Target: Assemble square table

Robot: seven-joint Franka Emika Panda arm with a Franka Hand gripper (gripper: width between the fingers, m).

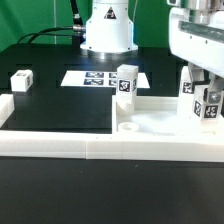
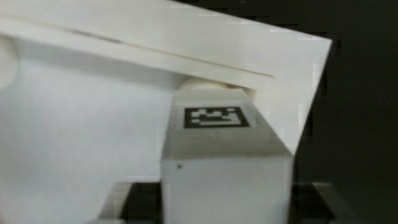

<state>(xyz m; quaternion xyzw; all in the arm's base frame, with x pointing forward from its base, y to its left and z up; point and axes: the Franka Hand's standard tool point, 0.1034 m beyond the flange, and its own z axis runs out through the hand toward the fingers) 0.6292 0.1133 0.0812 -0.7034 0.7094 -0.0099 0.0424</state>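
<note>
White leg block (image 2: 222,165) clamped between jaws of gripper (image 1: 203,92), standing upright on square slab (image 1: 150,125).

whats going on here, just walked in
A Panda arm is putting together a small white table. Its gripper is down at the exterior view's right end of the square slab and looks closed on a tagged leg, held upright against the slab. A second leg stands upright at the slab's back corner. A loose leg block waits on the table at the exterior view's left. I can't clearly make out a fourth.
</note>
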